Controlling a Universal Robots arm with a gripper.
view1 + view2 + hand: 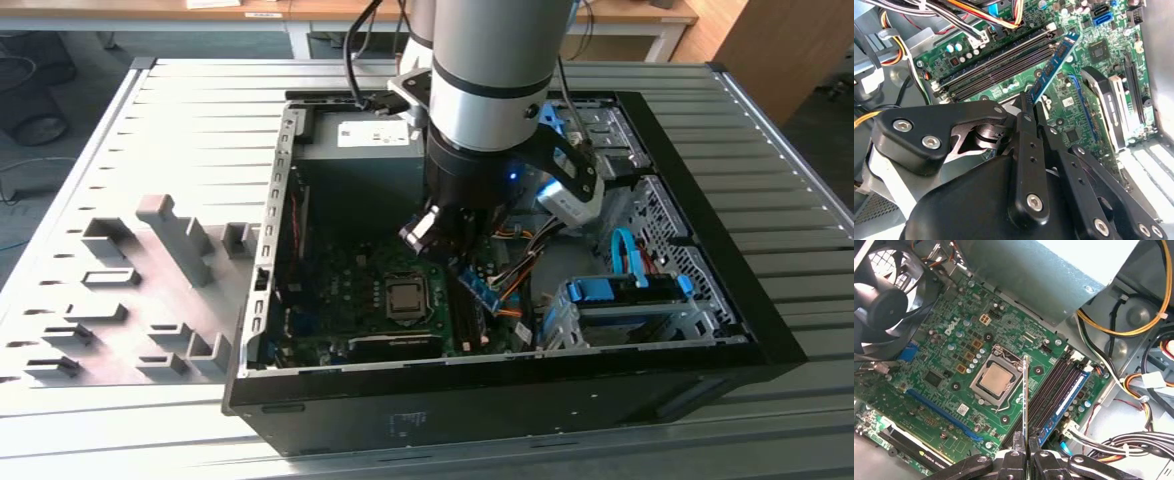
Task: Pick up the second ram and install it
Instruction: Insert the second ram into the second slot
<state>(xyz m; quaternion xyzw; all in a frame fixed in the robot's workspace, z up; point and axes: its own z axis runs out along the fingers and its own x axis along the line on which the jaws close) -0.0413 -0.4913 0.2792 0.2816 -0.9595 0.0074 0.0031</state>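
Observation:
My gripper (434, 238) is lowered inside the open computer case (667, 130), over the motherboard. It is shut on the second ram (1054, 67), a slim blue stick with dark chips that juts out from the fingertips (1026, 107). In the first wrist view the second ram (1026, 395) appears edge-on as a thin line rising from the gripper (1026, 454). It hangs above the board between the CPU socket (995, 379) and the long black ram slots (1046, 390), clear of them. Another stick (1068, 399) sits in the outermost slot.
A black fan (884, 300), a graphics card (919, 447) and bundles of cables (1134, 330) surround the board. Drive bays with blue parts (627, 295) fill the case's side toward the exterior view's right. Grey fixture blocks (147, 250) stand on the table beside the case.

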